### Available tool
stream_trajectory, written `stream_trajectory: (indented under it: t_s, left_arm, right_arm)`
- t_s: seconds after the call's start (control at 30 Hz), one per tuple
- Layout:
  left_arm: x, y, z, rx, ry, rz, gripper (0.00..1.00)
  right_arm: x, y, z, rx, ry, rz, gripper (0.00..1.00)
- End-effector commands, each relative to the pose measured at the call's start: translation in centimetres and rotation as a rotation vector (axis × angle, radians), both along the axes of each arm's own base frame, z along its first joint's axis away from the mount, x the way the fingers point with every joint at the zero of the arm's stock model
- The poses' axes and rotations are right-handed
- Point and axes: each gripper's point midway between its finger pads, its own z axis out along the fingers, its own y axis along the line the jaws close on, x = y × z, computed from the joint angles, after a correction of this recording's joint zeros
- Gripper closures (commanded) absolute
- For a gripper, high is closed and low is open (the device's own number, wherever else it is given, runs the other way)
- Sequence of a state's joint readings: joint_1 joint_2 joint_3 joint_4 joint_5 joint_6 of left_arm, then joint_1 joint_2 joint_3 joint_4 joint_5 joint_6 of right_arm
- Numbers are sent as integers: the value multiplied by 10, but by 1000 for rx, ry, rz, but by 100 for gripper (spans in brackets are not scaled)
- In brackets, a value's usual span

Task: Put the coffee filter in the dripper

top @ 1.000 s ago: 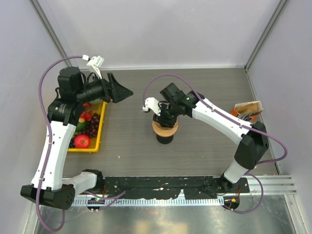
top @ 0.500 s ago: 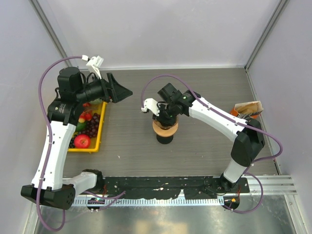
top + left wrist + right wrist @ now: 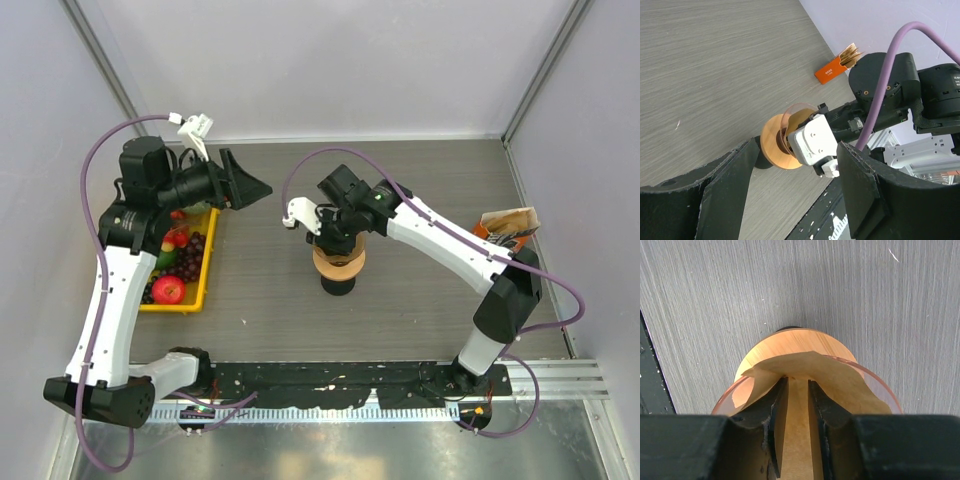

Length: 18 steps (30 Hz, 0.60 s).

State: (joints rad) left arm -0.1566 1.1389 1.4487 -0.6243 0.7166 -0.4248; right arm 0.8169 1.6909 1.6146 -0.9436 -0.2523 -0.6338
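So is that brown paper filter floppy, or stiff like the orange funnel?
Probably floppy: the edge of the coffee filter curls and bends around the right gripper. It looks thin, so likely very light, and a push could easily crumple it or shift it in the dripper.

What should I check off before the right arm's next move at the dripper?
1. The filter sits inside the rim of the dripper: ok.
2. The filter lies flat against the wall: not ok, its far edge buckles upward.
3. The right fingers grip the paper: cannot tell; they stand narrowly apart inside the cone.
4. The dripper is centred on its dark base: ok.
5. The left fingers are open and away from the dripper: ok.
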Motion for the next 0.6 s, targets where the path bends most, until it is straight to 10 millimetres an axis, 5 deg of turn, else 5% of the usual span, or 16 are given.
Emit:
stream_trajectory:
  t_s: [0.0, 0.3, 0.57]
  left_arm:
    - [4, 0, 8, -19, -25, 1, 27]
    - [8, 1, -5, -23, 20, 5, 28]
    - [8, -2, -35, -3, 67, -30, 52]
  right_arm:
    - [1, 3, 25, 33, -38, 3, 71]
    - [0, -5, 38, 20, -64, -6, 69]
    - [-3, -8, 76, 92, -111, -26, 68]
